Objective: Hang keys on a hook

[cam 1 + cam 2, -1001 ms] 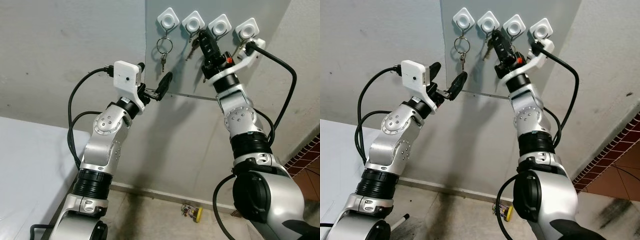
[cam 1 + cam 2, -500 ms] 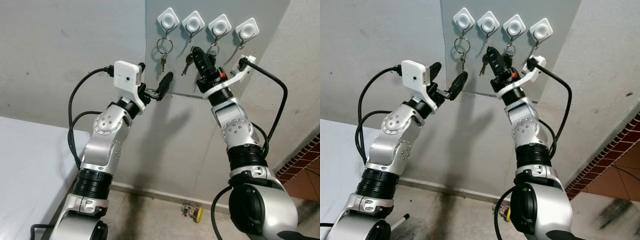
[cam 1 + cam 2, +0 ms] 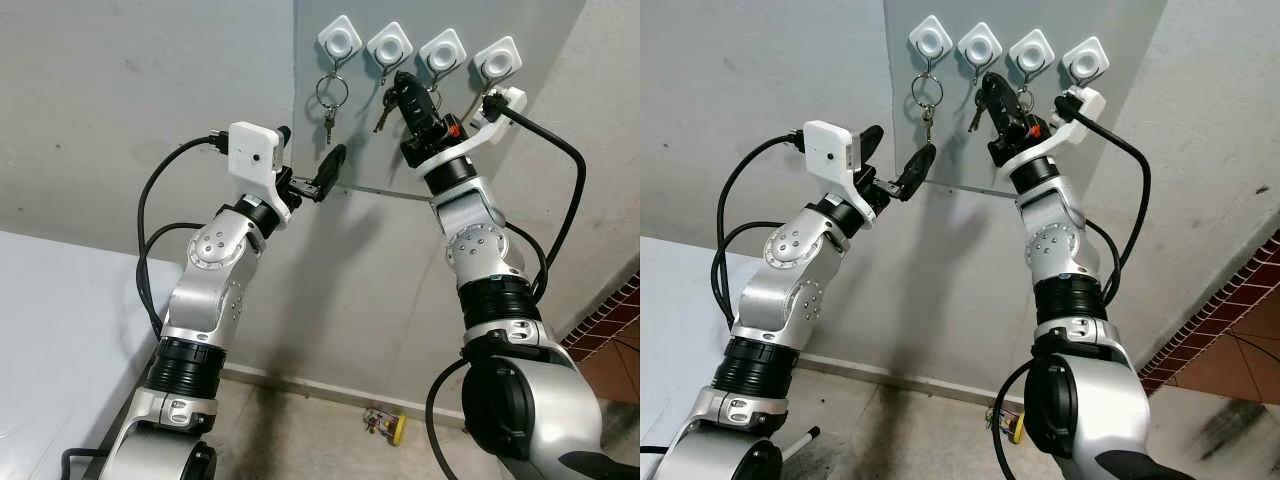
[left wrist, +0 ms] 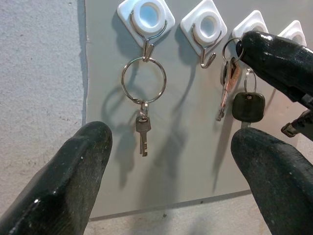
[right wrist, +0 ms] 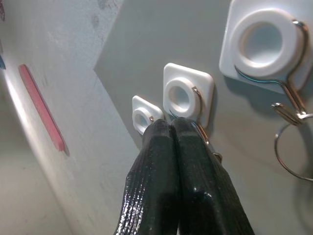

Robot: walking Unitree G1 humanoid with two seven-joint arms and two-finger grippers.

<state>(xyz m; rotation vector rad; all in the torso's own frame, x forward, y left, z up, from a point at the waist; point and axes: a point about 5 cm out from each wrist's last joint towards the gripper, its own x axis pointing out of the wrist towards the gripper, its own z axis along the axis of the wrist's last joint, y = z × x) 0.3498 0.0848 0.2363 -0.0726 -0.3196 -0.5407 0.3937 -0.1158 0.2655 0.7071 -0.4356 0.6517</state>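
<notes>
Right now the right gripper [image 4: 274, 54] is up at the grey wall panel [image 4: 186, 161], black fingers pressed together on the ring of a small brass-coloured key set [image 4: 228, 83], which hangs just beside the second white square hook [image 4: 205, 29] from the left, its ring not yet on the wire. From the right wrist view the fingers look fully shut, tips touching near a hook's wire. The left gripper [image 3: 322, 182] hovers lower to the left, fingers spread wide, holding nothing, near the silver ring with a single small key [image 4: 143, 98] already hanging on the first white hook [image 4: 146, 17]. A black-headed key [image 4: 248, 105] hangs on the third hook, just beside the held set.

Risks, judged from here: the ring sits beside the hook wire, not over it, so letting go now likely drops the keys to the floor. Fingers pinch only the ring's edge, so it may snag or miss the wire tip. Sideways drift could knock the black-headed key off. Pushing hard could peel the hook off the panel.
</notes>
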